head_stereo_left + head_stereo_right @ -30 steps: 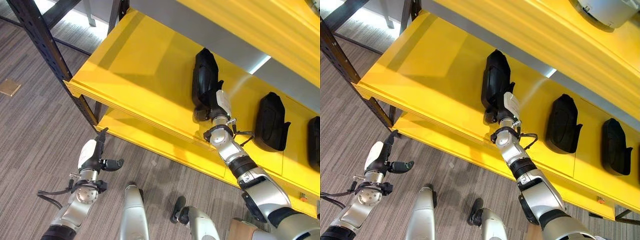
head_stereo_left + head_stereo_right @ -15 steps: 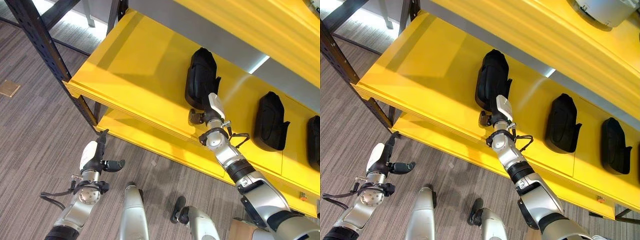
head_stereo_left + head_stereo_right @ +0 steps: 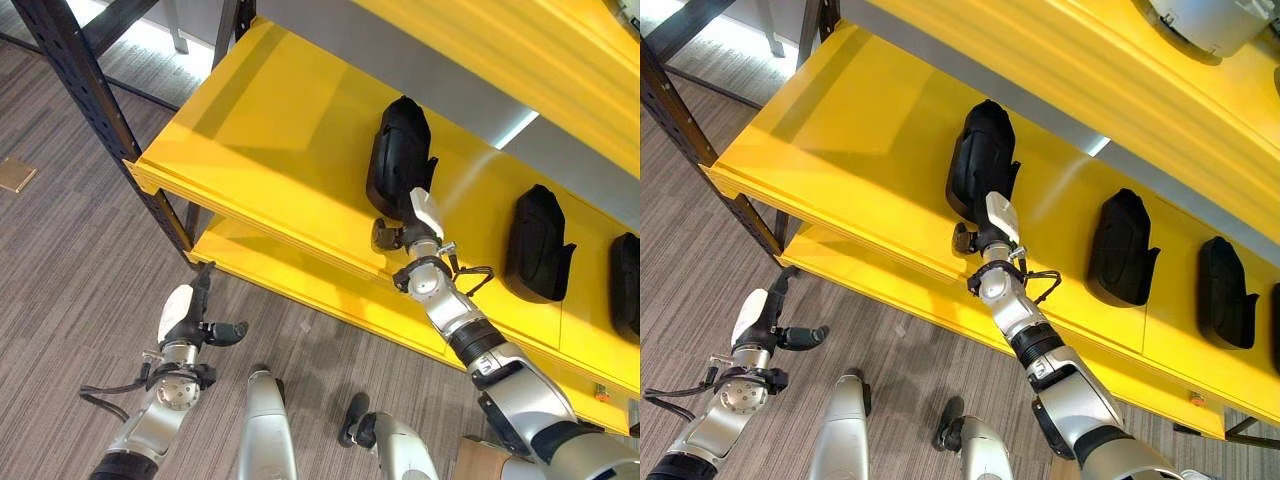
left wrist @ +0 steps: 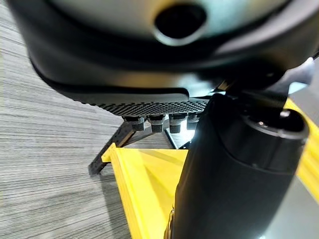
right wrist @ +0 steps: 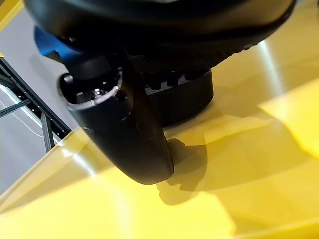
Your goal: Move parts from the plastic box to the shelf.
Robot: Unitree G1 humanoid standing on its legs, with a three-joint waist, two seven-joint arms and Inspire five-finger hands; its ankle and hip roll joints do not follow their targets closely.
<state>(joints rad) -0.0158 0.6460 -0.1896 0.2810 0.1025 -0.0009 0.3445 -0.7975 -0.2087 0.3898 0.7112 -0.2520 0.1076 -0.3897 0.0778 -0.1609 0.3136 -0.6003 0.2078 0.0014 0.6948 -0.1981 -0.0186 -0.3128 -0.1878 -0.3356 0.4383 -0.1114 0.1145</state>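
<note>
Note that your right robot hand [image 3: 408, 225] sits at the part [image 3: 397, 155] on the shelf [image 3: 280, 150] (grip state unclear), pushing its near end to the left.

the right hand [image 3: 408, 222] covers the near end of the black part [image 3: 396, 158], and whether its fingers grip it is unclear. the rightmost part [image 3: 627, 288] on the yellow shelf [image 3: 270, 150] is cut off by the edge.
</note>
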